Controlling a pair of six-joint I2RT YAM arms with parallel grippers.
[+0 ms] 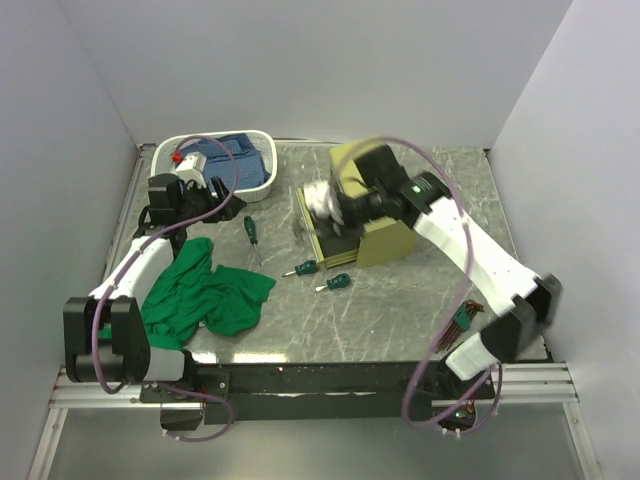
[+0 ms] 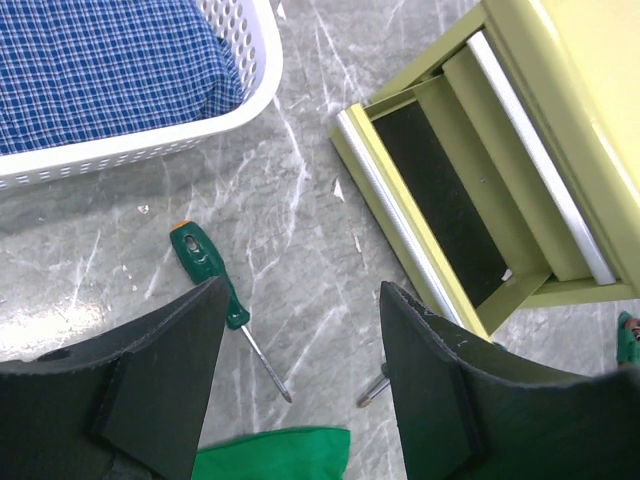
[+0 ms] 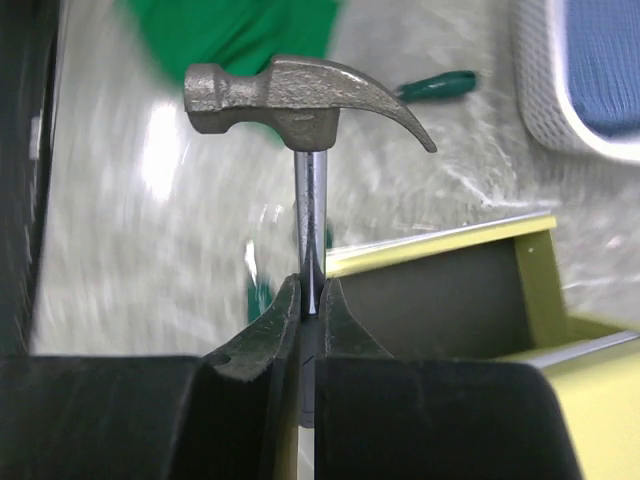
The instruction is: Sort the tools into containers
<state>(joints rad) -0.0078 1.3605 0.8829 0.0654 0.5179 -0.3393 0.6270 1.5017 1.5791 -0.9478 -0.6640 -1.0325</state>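
A robot lab cell: plain white walls [image 1: 300, 60] box in a marble-look table [image 1: 380, 320].

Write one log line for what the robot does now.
right pincer: shut on hammer | left pincer: open, empty | tool chest drawer: open

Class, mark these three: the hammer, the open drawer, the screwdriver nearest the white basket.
hammer [image 3: 300, 100]: right wrist view, on the steel head.
open drawer [image 2: 440, 200]: left wrist view, on its black liner.
screwdriver [image 2: 203, 258]: left wrist view, on the green handle.
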